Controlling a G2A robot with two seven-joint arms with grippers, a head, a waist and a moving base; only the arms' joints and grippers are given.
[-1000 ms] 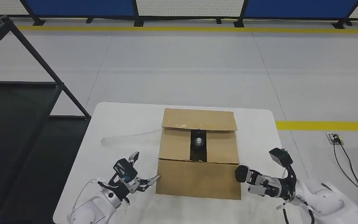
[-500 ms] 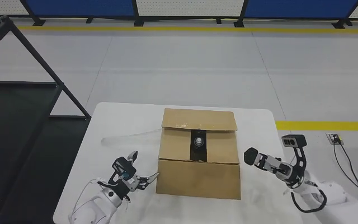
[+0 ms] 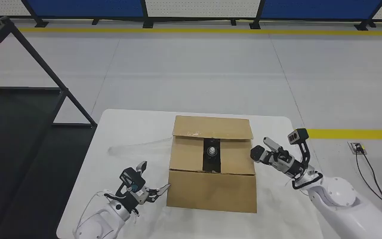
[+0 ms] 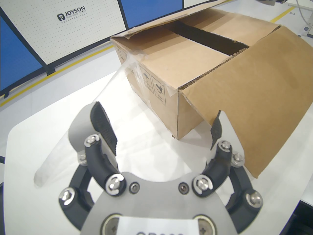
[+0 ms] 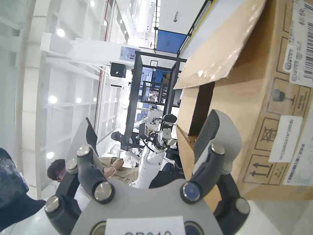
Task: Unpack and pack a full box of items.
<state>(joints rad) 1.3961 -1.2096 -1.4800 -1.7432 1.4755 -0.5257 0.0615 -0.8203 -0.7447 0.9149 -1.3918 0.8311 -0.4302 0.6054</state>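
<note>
A brown cardboard box (image 3: 212, 170) stands mid-table, its top flaps parted by a dark gap. In that gap sits a dark item with a grey round top (image 3: 210, 150). One flap hangs down the near side, and another slants inward over the top from the far side. My left gripper (image 3: 153, 178) is open and empty just off the box's near left corner. In the left wrist view the gripper (image 4: 159, 123) faces that corner of the box (image 4: 190, 57). My right gripper (image 3: 261, 148) is open at the box's right upper edge. In the right wrist view, one of its fingers (image 5: 212, 133) is close to the box (image 5: 256, 99).
A loose strip of clear tape (image 3: 137, 143) trails from the box's left side across the white table (image 3: 119, 128), also seen as the tape (image 4: 73, 143) in the left wrist view. A black frame (image 3: 42, 77) stands beyond the table's left edge.
My right arm has swung from the box's near right corner up along its right side to the top edge. The left gripper has hardly moved.
</note>
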